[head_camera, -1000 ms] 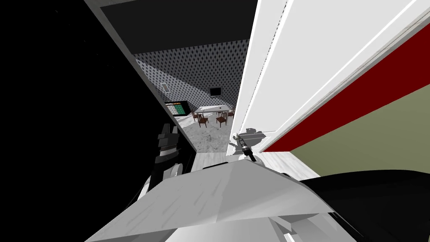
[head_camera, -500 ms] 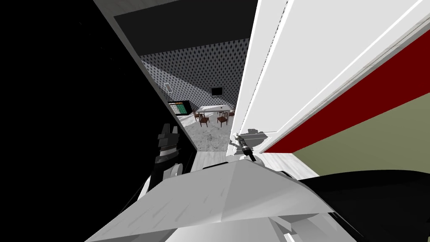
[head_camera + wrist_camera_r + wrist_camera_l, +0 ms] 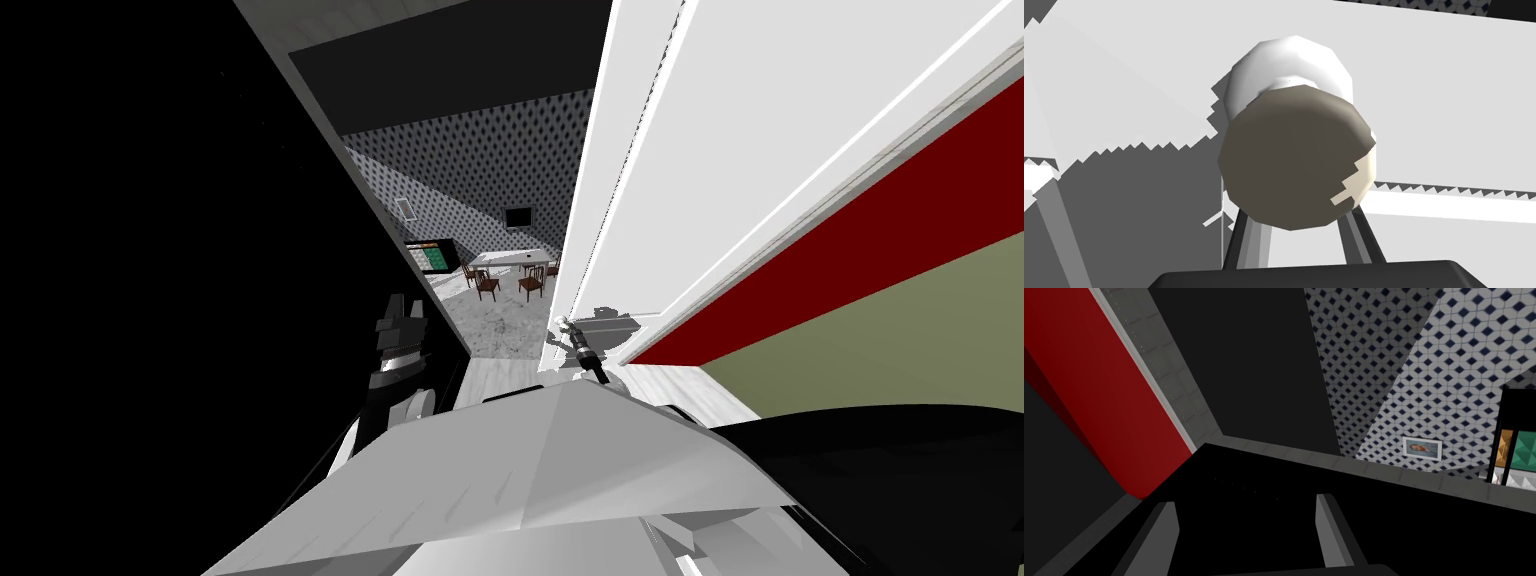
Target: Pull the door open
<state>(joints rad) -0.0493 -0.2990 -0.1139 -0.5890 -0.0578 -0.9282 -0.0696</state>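
The white door (image 3: 720, 150) stands partly open on my right, its free edge facing the gap. Its round knob (image 3: 563, 322) sits low on that edge. My right gripper (image 3: 569, 330) is shut on the knob. In the right wrist view the knob's dull beige face (image 3: 1294, 160) bulges toward the camera, and the two fingers (image 3: 1246, 240) press its sides from below. My left gripper (image 3: 400, 312) hangs by the grey door jamb (image 3: 400, 240); its fingers (image 3: 1159, 533) stand open with nothing between them.
Through the gap lies a room with a patterned wall, a white table and brown chairs (image 3: 510, 262). A black area (image 3: 150, 250) lies left of the jamb. A red and olive wall (image 3: 850, 260) runs along the right behind the door.
The jamb and the room beyond have drifted slightly right in the head view, while the door, knob and both grippers hold their places. The right gripper's hold is unchanged.
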